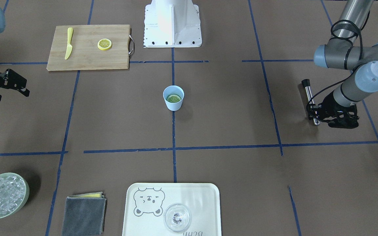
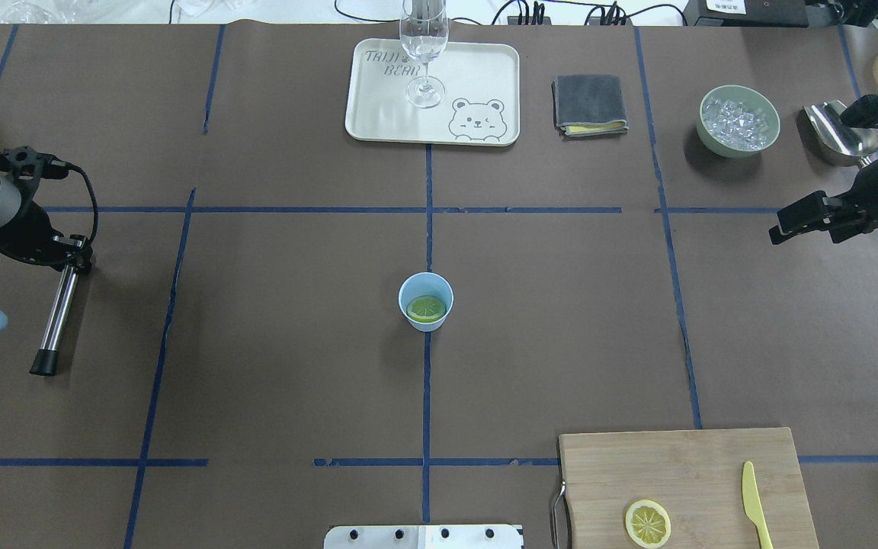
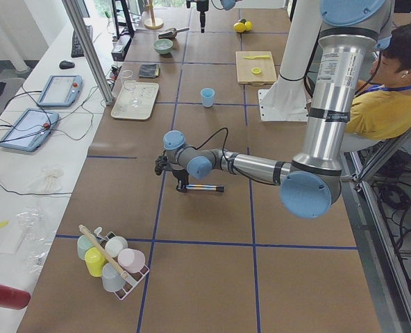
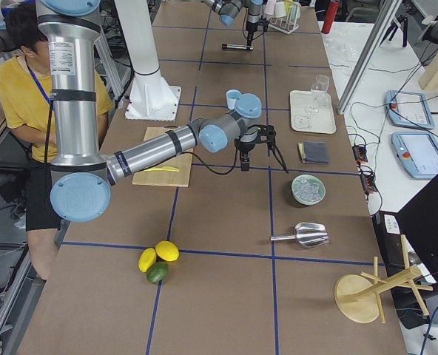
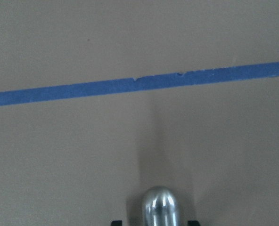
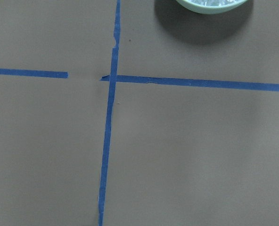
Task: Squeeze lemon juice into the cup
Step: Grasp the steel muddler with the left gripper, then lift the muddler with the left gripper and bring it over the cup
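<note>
Left fingers (image 2: pixel 82 258) around metal rod (image 2: pixel 56 313), right fingers (image 2: pixel 793 215) apart near ice bowl (image 2: pixel 736 152)

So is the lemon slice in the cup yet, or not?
Not yet. A lime slice lies flat at the bottom of the upright cup; the lemon slice sits on the cutting board.

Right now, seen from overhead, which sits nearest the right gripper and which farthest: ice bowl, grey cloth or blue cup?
From the right gripper:
1. ice bowl, far side, close by
2. grey cloth, far edge, further inward
3. blue cup, table centre
</note>
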Robot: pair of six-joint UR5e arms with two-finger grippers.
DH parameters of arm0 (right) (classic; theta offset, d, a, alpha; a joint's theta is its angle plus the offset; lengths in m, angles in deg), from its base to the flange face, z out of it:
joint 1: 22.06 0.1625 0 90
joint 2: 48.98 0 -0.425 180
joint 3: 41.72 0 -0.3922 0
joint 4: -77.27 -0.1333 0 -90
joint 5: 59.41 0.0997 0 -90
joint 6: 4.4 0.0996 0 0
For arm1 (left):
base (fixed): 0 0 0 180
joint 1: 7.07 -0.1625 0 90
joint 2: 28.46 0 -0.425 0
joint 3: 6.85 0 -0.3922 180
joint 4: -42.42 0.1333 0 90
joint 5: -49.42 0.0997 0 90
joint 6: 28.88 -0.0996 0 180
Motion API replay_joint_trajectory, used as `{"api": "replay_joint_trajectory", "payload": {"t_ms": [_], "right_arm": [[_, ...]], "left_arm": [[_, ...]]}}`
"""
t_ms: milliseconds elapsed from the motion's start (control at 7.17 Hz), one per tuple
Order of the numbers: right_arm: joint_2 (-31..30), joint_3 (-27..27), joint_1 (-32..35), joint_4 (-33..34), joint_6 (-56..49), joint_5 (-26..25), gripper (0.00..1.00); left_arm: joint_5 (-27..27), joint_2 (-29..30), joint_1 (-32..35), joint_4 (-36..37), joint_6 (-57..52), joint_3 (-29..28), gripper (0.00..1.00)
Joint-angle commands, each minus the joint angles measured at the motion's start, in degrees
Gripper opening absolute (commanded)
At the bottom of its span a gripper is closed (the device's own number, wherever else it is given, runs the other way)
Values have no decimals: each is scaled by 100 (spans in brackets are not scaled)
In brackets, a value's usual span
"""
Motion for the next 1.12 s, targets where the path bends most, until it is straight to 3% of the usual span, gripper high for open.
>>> {"api": "replay_joint_trajectory", "payload": {"t_ms": [0, 279, 697, 837, 976], "right_arm": [[4, -11, 4, 0, 0, 3, 100], [4, -55, 4, 0, 9, 38, 100], [13, -46, 4, 0, 61, 38, 100], [13, -55, 4, 9, 61, 47, 100], [-5, -37, 4, 9, 61, 38, 100]], "left_arm": [[-3, 0, -56, 35, -5, 34, 2], [-30, -87, -39, 88, -22, 567, 0], [49, 78, -65, 448, -92, 2077, 0], [67, 863, -109, 448, -5, 2151, 0], [432, 1236, -274, 413, 187, 2544, 0]]}}
